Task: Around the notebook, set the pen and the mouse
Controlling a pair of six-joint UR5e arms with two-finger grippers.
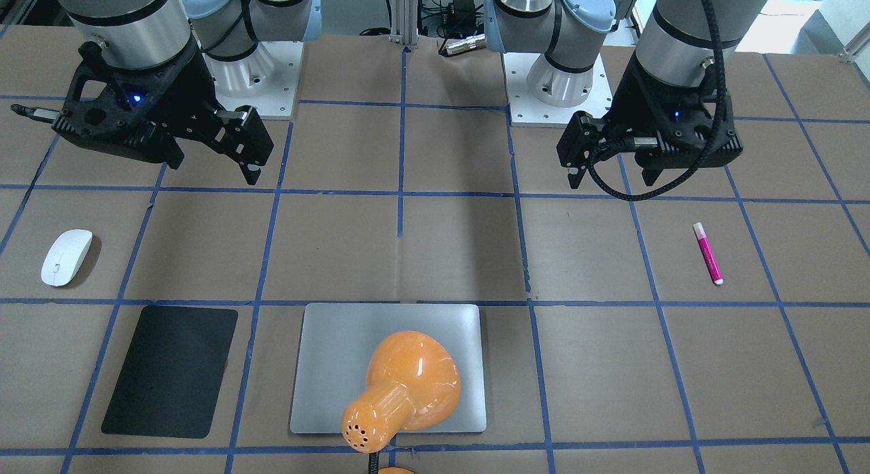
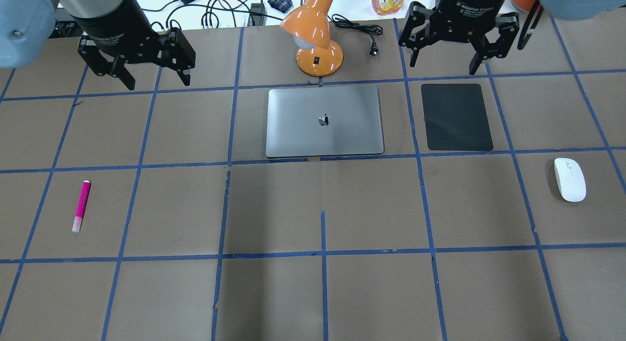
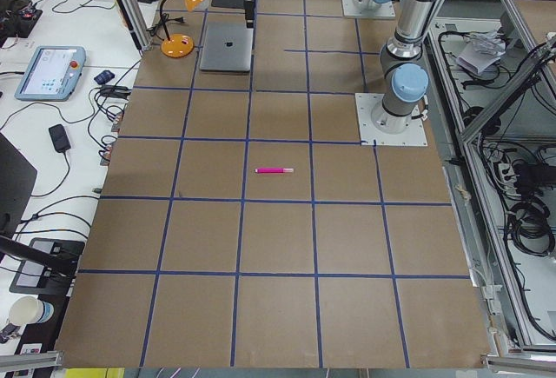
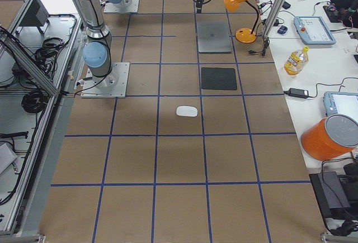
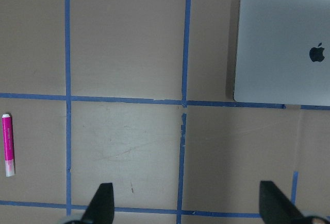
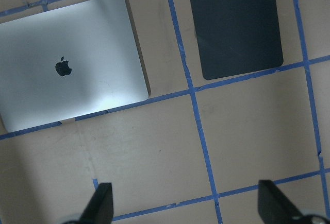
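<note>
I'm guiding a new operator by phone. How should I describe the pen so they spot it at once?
Start at the silver-grey notebook beside the orange lamp. Go far to the robot's left and slightly nearer the robot: the pen lies there alone. It is a slim magenta stick with a white end, unlike the white oval mouse on the opposite side.

Both hover above the tabletop (image 2: pixel 323 292) with wrists turned straight down and fingers spread wide apart: the left end effector (image 2: pixel 159 81) at about ten o'clock in the overhead view, the right end effector (image 2: pixel 442 67) at about one o'clock.
</note>
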